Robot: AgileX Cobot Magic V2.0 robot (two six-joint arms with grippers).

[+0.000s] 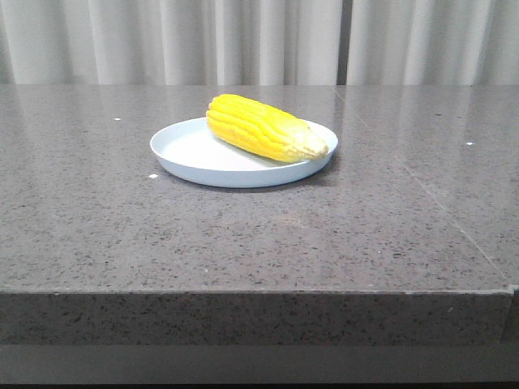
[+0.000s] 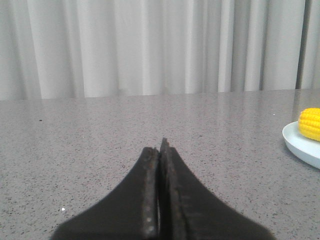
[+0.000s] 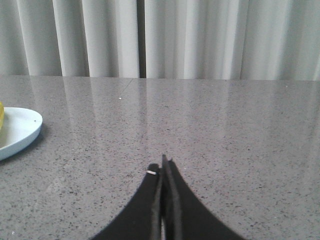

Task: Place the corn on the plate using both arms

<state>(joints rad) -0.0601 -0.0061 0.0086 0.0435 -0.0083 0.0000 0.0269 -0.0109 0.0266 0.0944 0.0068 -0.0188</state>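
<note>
The yellow corn lies on its side on the pale blue-white plate, tapered tip pointing right, over the plate's right half. In the left wrist view the plate's edge and one end of the corn show at the far side of the frame. In the right wrist view the plate's rim shows, with only a sliver of corn at the frame edge. My left gripper is shut and empty, low over the table, apart from the plate. My right gripper is shut and empty too. Neither arm shows in the front view.
The plate sits on a grey speckled stone table, whose front edge runs across the lower front view. A pale pleated curtain hangs behind the table. A few small white specks lie on the table.
</note>
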